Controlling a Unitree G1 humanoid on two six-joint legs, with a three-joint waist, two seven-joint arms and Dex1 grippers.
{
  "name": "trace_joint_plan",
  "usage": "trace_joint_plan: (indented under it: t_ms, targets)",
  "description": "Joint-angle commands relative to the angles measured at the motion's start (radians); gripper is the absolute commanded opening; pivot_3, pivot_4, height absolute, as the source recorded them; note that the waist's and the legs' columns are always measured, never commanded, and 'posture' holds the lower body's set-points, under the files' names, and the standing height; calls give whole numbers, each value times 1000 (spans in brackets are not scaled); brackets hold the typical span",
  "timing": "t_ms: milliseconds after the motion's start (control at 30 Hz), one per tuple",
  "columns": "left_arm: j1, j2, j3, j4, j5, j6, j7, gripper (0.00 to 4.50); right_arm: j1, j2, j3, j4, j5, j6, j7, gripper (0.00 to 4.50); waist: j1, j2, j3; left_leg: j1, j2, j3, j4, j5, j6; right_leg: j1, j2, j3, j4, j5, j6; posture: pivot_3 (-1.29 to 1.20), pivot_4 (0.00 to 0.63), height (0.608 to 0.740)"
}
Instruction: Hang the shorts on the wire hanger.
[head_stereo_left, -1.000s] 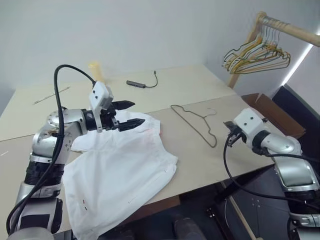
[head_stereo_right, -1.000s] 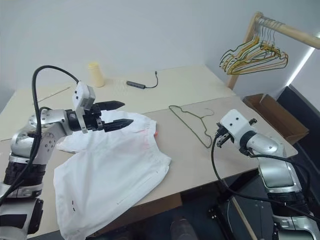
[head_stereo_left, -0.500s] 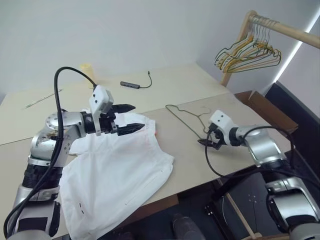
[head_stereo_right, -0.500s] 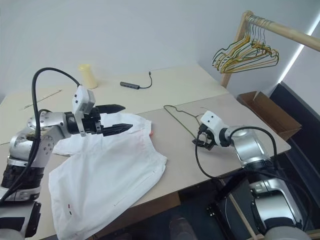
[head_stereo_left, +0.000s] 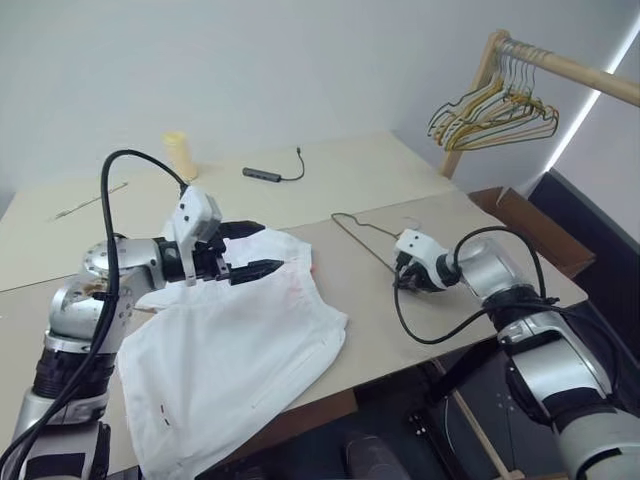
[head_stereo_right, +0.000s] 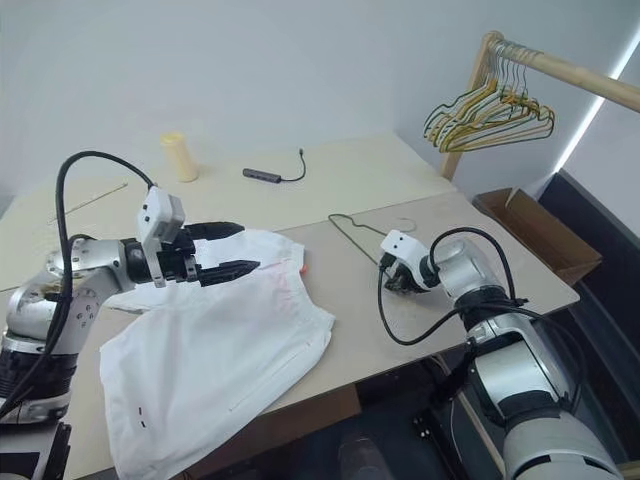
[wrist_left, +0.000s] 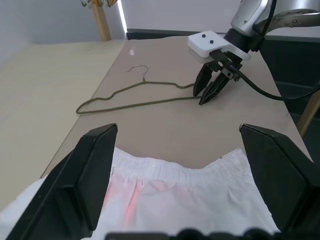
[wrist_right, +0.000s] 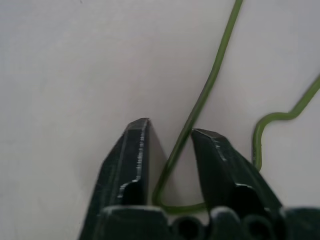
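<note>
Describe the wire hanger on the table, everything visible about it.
The wire hanger is one thin olive-green metal wire bent into a triangle with a small curved hook. It lies flat on the beige table, apart from the shorts. One corner sits between the narrowly parted fingers of the right end effector; whether they pinch it yet is unclear.

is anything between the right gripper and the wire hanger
Nothing visible. The right gripper is down at the wire hanger, one corner of the wire sitting between its fingers on the bare table.

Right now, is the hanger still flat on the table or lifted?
Flat: the wire hanger lies along the table, one corner between the right gripper fingers.
</note>
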Motion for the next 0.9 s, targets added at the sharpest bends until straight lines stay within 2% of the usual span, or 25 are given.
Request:
trace_joint_plan:
  t_ms: [33,67,167,333,500,567,700,800,900]
  targets:
    - [7,15,42,-44,-20,7,14,4254,-5,-1,6,61,-35,23,3,351,6,0,0,2,0,0,0,0,0,3,0,0,-1,1,1,-141,0,740]
    - [10,15,44,-46,-22,7,15,4254,-1,-4,6,62,-37,33,9,18,11,0,0,5,0,0,0,0,0,7,0,0,-2,1,1,-142,0,740]
    - [18,15,48,-51,-22,8,18,4254,26,-23,1,41,-38,64,31,18,29,0,0,14,0,-1,0,-1,-2,16,1,-2,-6,1,2,-150,0,740]
    - [4,3,38,-31,-14,1,21,4254,99,-69,-60,-98,-16,170,9,18,59,0,-1,14,0,-3,0,-2,-2,19,1,-4,-10,1,2,-169,0,740]
    - [-27,-11,17,0,-5,-7,21,4254,194,-104,-252,-377,63,335,-102,18,81,1,0,12,0,-2,0,-4,-2,18,0,-4,-11,1,2,-196,0,740]
    - [-34,-13,13,12,-1,-11,17,4254,241,-110,-317,-493,97,377,-130,18,82,1,0,6,0,-3,0,-4,-2,12,-1,-4,-11,1,2,-212,0,740]
    - [-82,-24,-5,67,14,-23,12,4254,406,-126,-450,-803,151,335,-191,18,75,2,-1,-4,0,-2,1,-4,-2,1,-1,-3,-10,1,2,-238,0,740]
    - [-120,-30,-20,112,24,-36,0,4254,536,-135,-490,-977,159,177,-225,18,63,2,-1,-10,-1,-1,1,-3,-2,-6,0,-2,-9,1,2,-255,0,740]
    - [-160,-35,-30,160,36,-45,-16,4254,629,-150,-488,-1061,130,-17,-261,18,40,2,-1,-11,-1,0,1,-3,-2,-6,0,-1,-8,1,3,-273,0,740]
